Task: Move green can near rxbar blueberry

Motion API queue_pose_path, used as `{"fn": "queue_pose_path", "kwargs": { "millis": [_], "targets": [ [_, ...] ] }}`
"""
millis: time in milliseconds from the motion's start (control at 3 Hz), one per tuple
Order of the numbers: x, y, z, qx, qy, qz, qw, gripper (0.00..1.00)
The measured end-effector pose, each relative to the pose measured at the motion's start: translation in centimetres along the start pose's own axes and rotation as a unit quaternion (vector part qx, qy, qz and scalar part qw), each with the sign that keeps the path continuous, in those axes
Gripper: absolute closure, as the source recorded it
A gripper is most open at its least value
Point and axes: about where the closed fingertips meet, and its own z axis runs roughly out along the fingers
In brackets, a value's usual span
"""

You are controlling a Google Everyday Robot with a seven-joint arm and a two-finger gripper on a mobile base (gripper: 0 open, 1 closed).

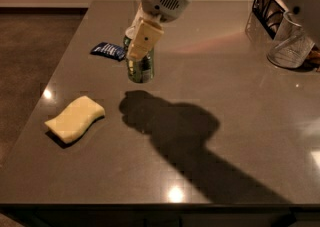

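The pincer point(136, 52) is seen above the far left part of the tabletop point(240, 76), hung from a white arm that reaches in from the top edge. It is closed around the green can point(141, 68). One pale, cream-coloured finger point(145, 38) lies flat across the can's near side, and the upper half of the can is largely hidden behind it. The can is held upright, or very nearly so. Its base appears to be clear of the tabletop, since a broad dark shadow of arm and can is cast apart from it — toward the near right.

The rxbar blueberry point(108, 50) is found lying flat just to the left of the can, near the left edge of the tabletop. No gap is seen between the two, but no contact is shown.

A pale yellow sponge point(75, 118) lies nearer the front left, well apart from both. At the far right a clear glass container point(292, 46) is seen, with a dark rack point(267, 8) just behind it.
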Motion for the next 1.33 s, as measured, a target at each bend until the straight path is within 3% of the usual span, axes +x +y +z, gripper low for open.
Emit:
{"fn": "queue_pose_path", "kwargs": {
  "millis": [1333],
  "targets": [
    [-2.2, -8.8, 3.8, 0.044, -0.017, 0.070, 0.9964, 1.00]
  ]
}}
